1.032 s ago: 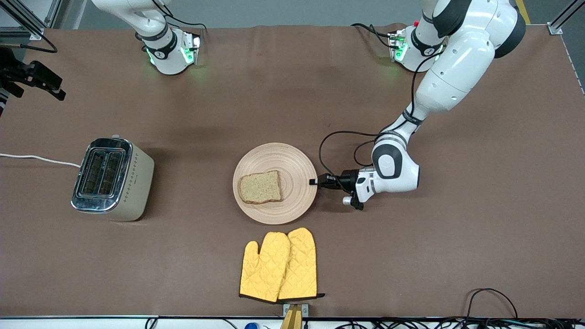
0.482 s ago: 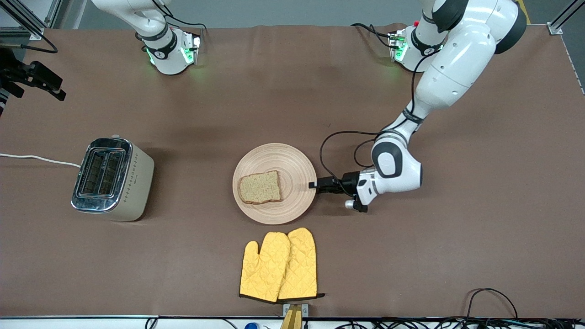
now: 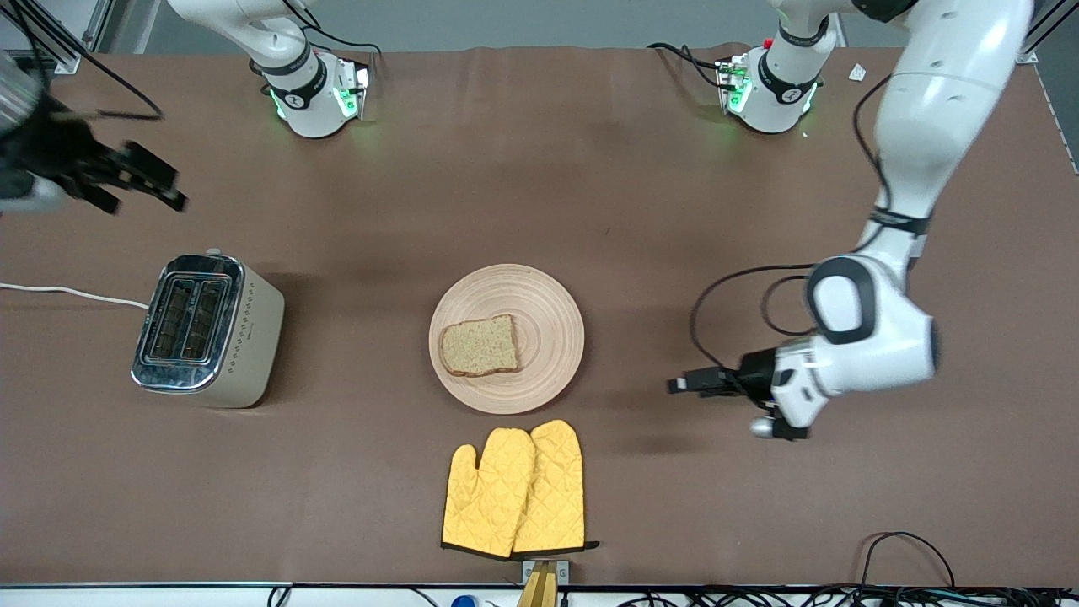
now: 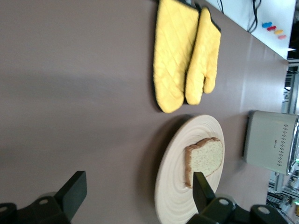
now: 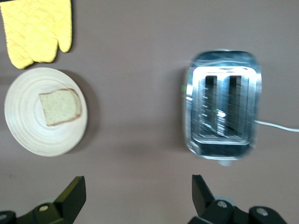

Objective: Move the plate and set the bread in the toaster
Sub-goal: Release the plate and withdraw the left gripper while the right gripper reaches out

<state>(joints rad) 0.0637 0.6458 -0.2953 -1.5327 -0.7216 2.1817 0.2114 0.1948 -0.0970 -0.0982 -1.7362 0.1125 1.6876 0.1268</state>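
You've got the bread [image 3: 480, 345] on the plate [image 3: 548, 303] mid-desk, toaster [image 3: 206, 330] toward the right arm's end. Left gripper [image 3: 679, 385] is beside the plate, jaws apart, empty. Right gripper [image 3: 160, 189] hangs above the toaster, jaws apart, empty.

Wooden plate [image 3: 506, 291]; chrome-topped toaster [image 3: 206, 330]; quilted mitts [image 3: 514, 491].

Lighting's even and pretty bright from overhead, so shadows on the brown table [image 3: 539, 194] are soft, just faint smudges beside the toaster [image 3: 208, 330] and plate [image 3: 506, 338]. Chrome toaster top glares hard in the right wrist view, smeared with motion blur. The right gripper [image 3: 156, 187] is blurred in the front view. Green base LEDs glow.
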